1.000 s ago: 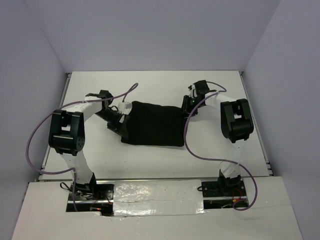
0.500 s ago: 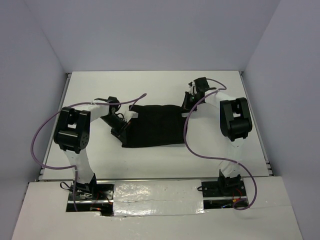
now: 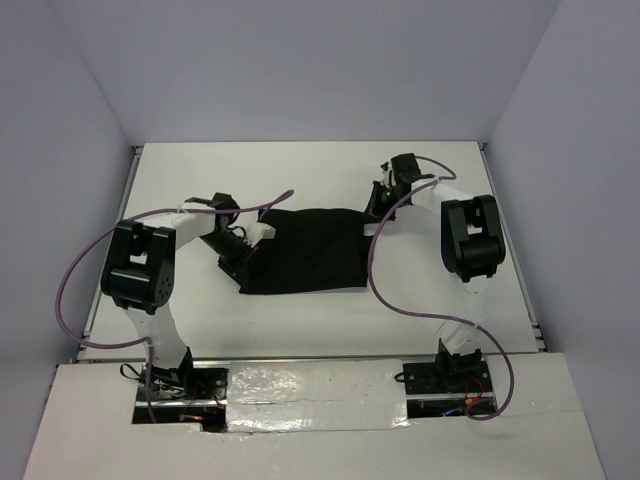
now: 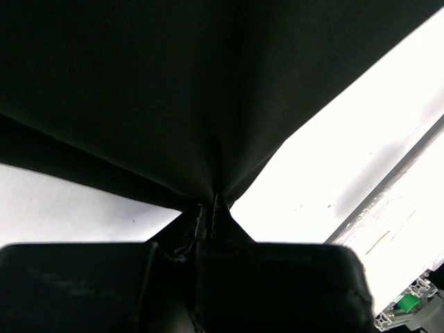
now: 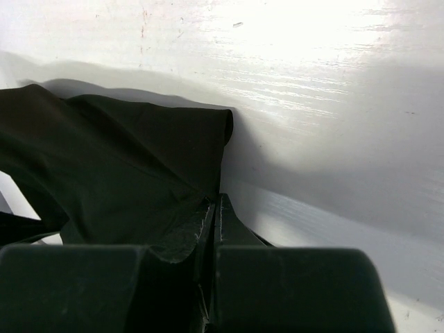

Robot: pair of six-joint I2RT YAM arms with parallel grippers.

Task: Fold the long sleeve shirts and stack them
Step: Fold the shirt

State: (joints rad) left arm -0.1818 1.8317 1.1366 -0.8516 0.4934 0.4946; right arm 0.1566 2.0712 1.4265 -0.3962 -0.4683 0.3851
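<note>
The long sleeve shirt [image 3: 305,252] lies as a folded black rectangle in the middle of the white table [image 3: 200,170]. My left gripper [image 3: 264,234] is at its near left corner, shut on the fabric. In the left wrist view the black cloth [image 4: 173,90] rises in a taut peak from the pinched jaw tips of my left gripper [image 4: 211,202]. My right gripper [image 3: 372,210] is at the far right corner. The right wrist view shows the right gripper [image 5: 216,202] shut on the shirt's edge [image 5: 139,166]. The neck label is hidden.
Purple cables [image 3: 375,270] loop from both arms, and the right one hangs over the shirt's right edge. Grey walls enclose the table on three sides. A foil-taped strip [image 3: 315,395] runs along the near edge between the arm bases.
Both grippers have shut on the shirt's corners. The left arm has moved down to the cloth's edge, and the shirt's far edge now lies straighter.
</note>
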